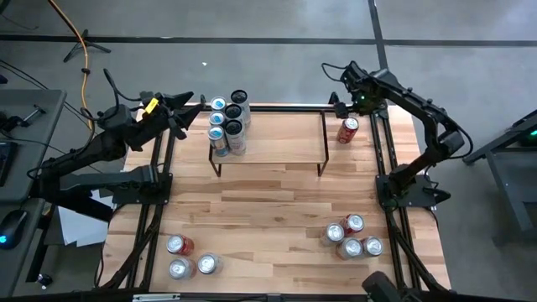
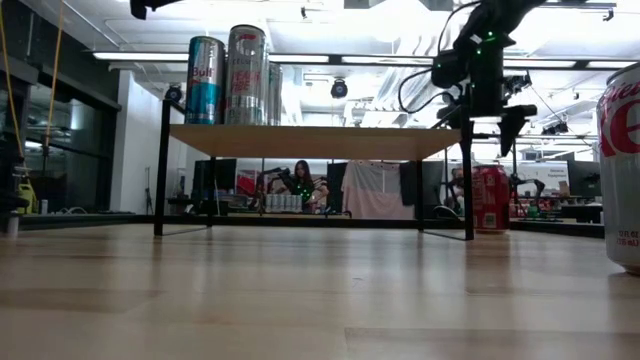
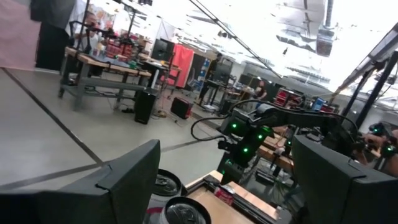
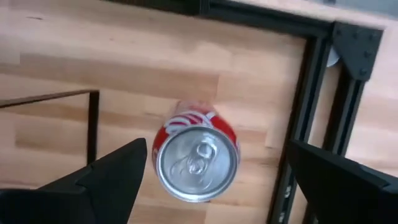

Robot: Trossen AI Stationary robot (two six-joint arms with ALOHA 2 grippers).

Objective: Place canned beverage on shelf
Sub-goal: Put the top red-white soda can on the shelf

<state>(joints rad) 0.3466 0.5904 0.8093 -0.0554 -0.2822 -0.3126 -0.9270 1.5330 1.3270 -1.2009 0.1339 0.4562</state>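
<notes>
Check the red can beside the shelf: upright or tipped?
Upright. The red can shows its round top to the right wrist camera and stands on the tabletop in the low view.

Count: one shelf (image 1: 277, 134) with six cans (image 1: 228, 126) clustered at its left end. Loose on the table (image 1: 268, 226): one red can (image 1: 347, 129) beside the shelf's right end, a group of three (image 1: 190, 258) near the front left, a group of four (image 1: 352, 236) near the front right. Two arms, one gripper each.
</notes>
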